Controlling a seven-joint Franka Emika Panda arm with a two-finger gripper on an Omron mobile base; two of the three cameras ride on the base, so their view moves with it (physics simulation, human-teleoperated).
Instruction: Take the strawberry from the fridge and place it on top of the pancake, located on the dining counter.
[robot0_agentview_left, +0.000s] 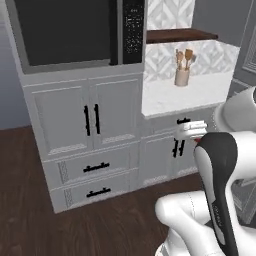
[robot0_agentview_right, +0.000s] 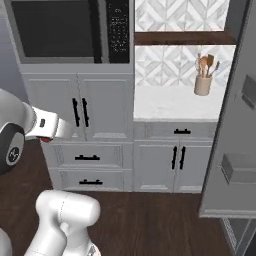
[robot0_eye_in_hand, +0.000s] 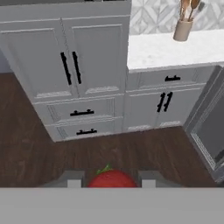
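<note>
In the hand view, the strawberry (robot0_eye_in_hand: 112, 179), red with a small green leaf, sits between my gripper's (robot0_eye_in_hand: 111, 181) two dark fingertips (robot0_eye_in_hand: 75, 179), which are shut on it above the dark wood floor. My white hand (robot0_agentview_left: 192, 127) hangs in front of the grey cabinets, and it also shows at the left of the right base view (robot0_agentview_right: 48, 128). The fridge's dark grey open door (robot0_agentview_right: 235, 125) stands at the right, with its lower corner in the hand view (robot0_eye_in_hand: 210, 131). The pancake and the dining counter are out of view.
Light grey panelled cabinets (robot0_agentview_left: 90, 120) with black handles face me, under a black built-in microwave (robot0_agentview_left: 70, 30). To their right a white counter (robot0_agentview_right: 172, 102) carries a beige utensil crock (robot0_agentview_right: 202, 84) below a wooden shelf (robot0_agentview_right: 180, 38). Dark wood floor (robot0_eye_in_hand: 35, 153) lies below.
</note>
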